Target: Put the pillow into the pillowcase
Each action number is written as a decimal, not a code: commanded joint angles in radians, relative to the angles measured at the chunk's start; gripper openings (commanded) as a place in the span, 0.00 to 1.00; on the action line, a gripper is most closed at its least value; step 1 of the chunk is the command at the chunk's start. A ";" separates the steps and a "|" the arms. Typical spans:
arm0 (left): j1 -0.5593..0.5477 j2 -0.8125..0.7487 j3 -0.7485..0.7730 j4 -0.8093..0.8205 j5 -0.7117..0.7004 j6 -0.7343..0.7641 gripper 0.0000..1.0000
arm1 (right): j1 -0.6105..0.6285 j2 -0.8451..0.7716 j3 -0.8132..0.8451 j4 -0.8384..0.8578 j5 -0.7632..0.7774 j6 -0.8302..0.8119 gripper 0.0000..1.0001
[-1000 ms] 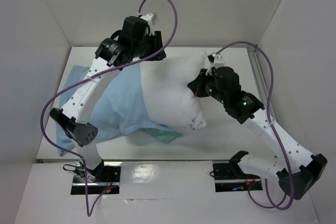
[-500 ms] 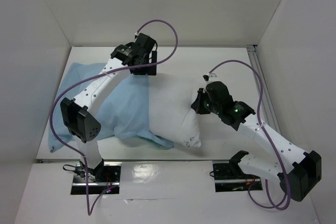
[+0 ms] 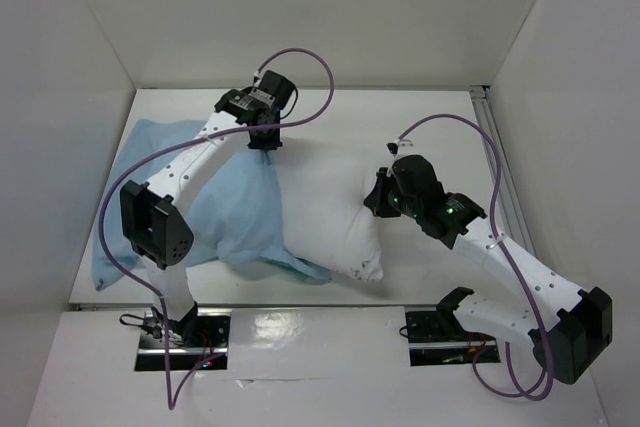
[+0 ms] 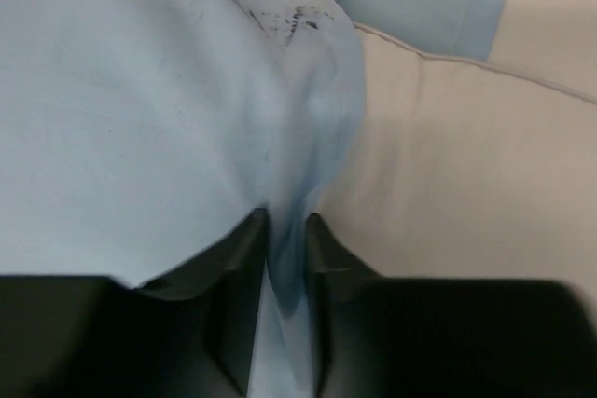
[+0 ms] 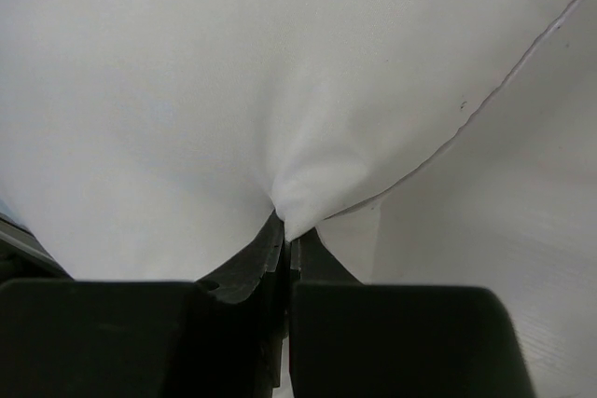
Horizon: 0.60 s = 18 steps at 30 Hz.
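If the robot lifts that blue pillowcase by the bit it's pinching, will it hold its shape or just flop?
Probably flop: the pillowcase folds thin in the left hand and lies in soft creases. It looks light, since a small pinch gathers it. The pillow seems partly inside, so a pull would likely drag that along too.

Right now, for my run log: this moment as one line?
left pincer: shut on pillowcase | right pincer: shut on pillow | pillow partly inside
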 commanded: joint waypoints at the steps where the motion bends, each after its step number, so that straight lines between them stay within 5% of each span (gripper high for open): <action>1: 0.061 -0.029 0.032 -0.012 -0.037 -0.005 0.26 | 0.009 -0.025 0.037 0.053 0.038 -0.011 0.00; 6: 0.081 -0.040 0.041 0.009 0.030 0.031 0.00 | 0.009 -0.016 0.037 0.062 0.038 -0.011 0.00; 12: 0.056 -0.056 0.031 0.088 0.246 0.092 0.00 | 0.009 -0.007 0.037 0.082 0.019 -0.011 0.00; 16: 0.008 -0.113 0.009 0.209 0.528 0.103 0.00 | 0.009 0.025 0.058 0.157 -0.023 -0.011 0.00; 18: 0.008 -0.138 0.009 0.262 0.801 0.054 0.00 | 0.009 0.061 0.138 0.180 -0.069 -0.011 0.00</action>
